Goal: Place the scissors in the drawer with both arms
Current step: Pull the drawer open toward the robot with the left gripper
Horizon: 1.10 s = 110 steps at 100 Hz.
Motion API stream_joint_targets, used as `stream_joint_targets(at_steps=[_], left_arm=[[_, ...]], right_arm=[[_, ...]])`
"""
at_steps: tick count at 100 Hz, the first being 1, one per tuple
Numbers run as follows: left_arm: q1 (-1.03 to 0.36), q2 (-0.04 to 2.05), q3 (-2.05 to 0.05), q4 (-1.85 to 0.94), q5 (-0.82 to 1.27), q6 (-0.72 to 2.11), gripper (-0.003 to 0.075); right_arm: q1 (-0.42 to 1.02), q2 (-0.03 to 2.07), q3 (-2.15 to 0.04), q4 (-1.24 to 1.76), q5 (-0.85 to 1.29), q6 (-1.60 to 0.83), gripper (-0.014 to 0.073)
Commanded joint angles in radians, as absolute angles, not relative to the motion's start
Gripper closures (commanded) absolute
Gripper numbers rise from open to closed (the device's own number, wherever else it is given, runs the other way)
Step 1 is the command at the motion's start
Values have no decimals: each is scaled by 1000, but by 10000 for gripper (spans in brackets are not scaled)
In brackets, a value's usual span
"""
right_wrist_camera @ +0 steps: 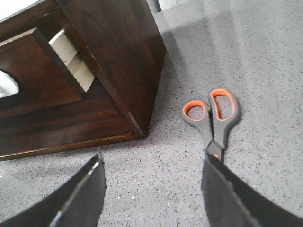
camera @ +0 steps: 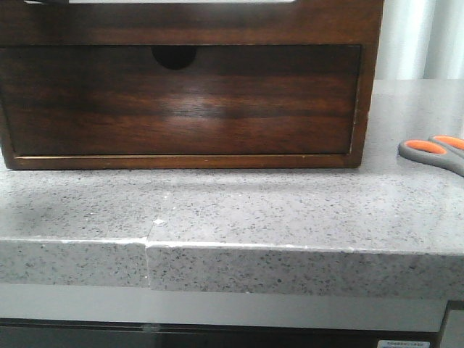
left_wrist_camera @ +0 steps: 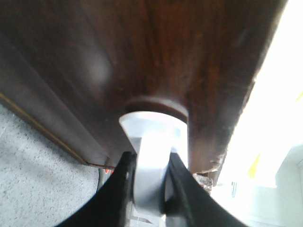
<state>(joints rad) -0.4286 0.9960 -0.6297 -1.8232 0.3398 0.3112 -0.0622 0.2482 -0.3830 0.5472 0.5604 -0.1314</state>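
Scissors (right_wrist_camera: 214, 120) lie flat on the grey speckled counter (camera: 239, 210), just right of the dark wooden cabinet (camera: 188, 29).
Their handles are grey plastic with orange-lined loops; the blades are hidden behind a finger. The right gripper (right_wrist_camera: 151, 189) hangs spread wide over them, holding nothing. The left gripper (left_wrist_camera: 150, 182) is pinched at the drawer (right_wrist_camera: 33, 71) front's finger notch; the drawer stands slightly pulled out.

Kitchen-like speckled stone counter (camera: 290, 217)
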Motion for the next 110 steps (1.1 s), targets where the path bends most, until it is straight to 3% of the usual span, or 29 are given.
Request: stream_joint_targets(at_steps=[1, 31, 91, 110], left_arm=[[-465, 941, -666, -1830, 416, 357, 740], [-544, 845, -570, -1835, 337, 332, 740], [-545, 745, -559, -1815, 347, 304, 734], [-545, 742, -559, -1809, 357, 304, 559]], right_arm=[[-68, 268, -417, 566, 499, -135, 211], [-68, 268, -417, 566, 499, -135, 211], [-68, 268, -417, 566, 499, -135, 211], [-68, 268, -417, 566, 499, -135, 211]])
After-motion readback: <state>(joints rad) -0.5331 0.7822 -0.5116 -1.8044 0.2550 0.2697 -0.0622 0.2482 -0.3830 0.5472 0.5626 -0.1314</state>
